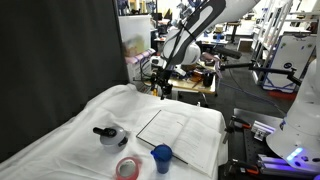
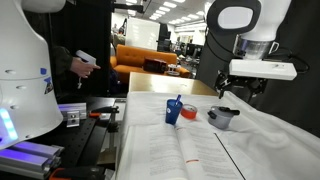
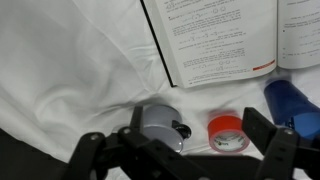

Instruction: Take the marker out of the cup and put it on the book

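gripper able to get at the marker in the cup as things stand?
Probably yes: the gripper is open and raised, and the marker pokes out of the cup with nothing over it. The red tape ring sits close beside.

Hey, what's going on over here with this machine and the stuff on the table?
Nothing is being handled yet. The robot arm holds its tool open and empty above the cloth-covered table. A blue marker stands in a small blue cup, with a red tape ring and a grey pot close by. An open book lies next to them.
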